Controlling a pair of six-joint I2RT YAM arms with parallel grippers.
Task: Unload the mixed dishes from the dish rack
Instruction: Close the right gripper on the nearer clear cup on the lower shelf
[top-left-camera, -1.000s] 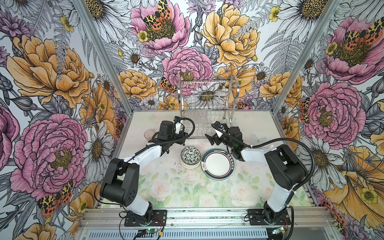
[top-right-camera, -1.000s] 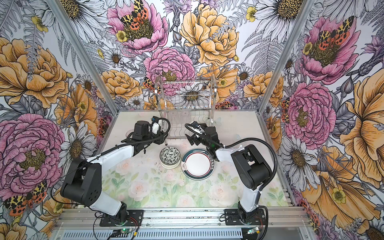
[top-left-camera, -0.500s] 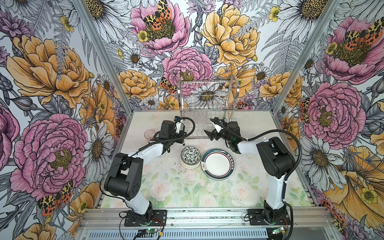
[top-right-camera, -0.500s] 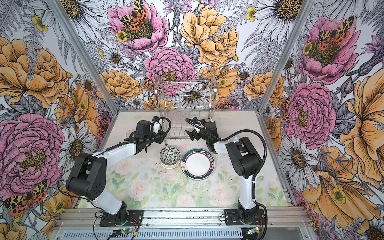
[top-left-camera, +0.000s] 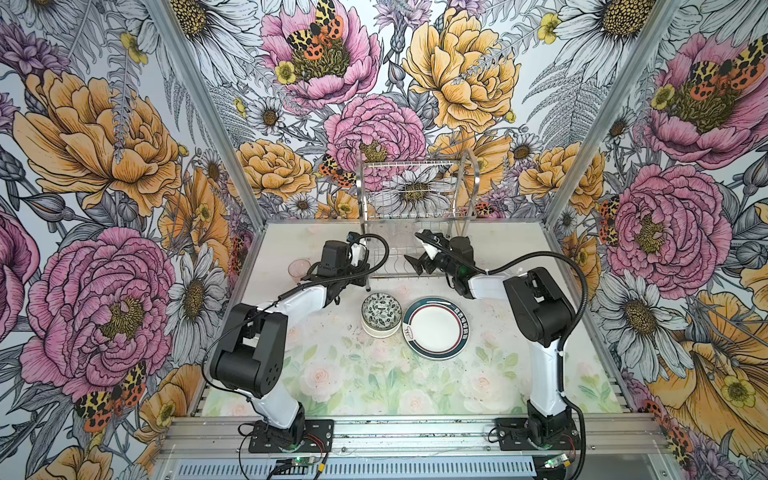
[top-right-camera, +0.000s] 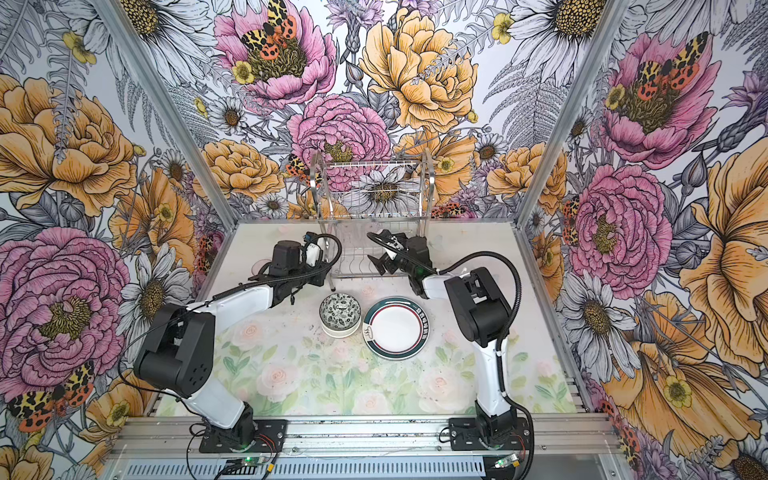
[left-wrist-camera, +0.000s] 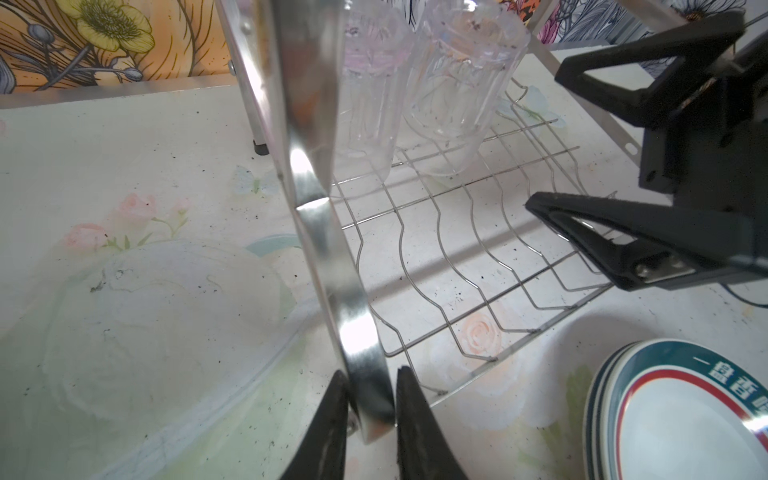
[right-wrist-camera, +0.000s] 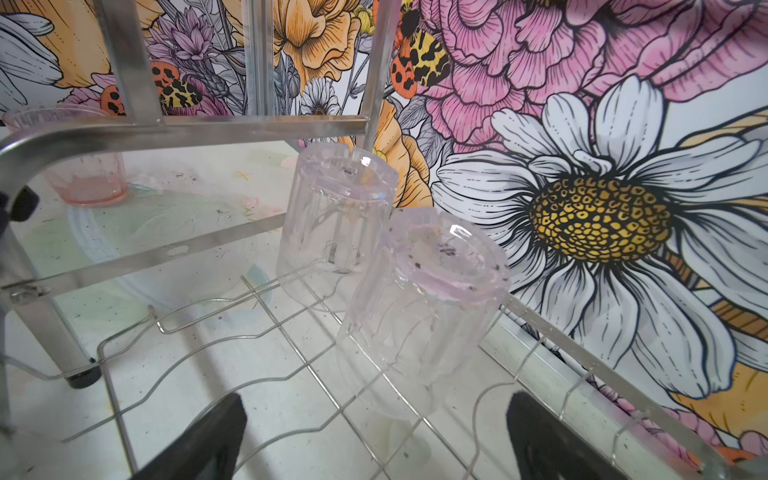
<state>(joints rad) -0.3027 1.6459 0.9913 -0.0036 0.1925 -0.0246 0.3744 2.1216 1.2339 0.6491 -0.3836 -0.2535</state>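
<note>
Floral walls surround a tabletop (top-left-camera: 332, 374) with one dish rack (top-left-camera: 473, 183) at the back. On its lower shelf one clear cup (right-wrist-camera: 424, 316) stands upside down beside a second clear cup (right-wrist-camera: 338, 232). One pink cup (top-left-camera: 299, 268) stands upright on the tabletop, left of the rack. In front lie one bowl stack (top-left-camera: 381, 309) and one plate stack (top-left-camera: 435, 328). The left gripper (left-wrist-camera: 371, 374) is clamped on the rack's side frame. The right gripper (right-wrist-camera: 376, 399) gapes wide, empty, facing the nearer clear cup.

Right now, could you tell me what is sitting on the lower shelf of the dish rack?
A clear cup and a second cup sit upside down. In the left wrist view the dish rack's frame covers the second cup's side.
</note>
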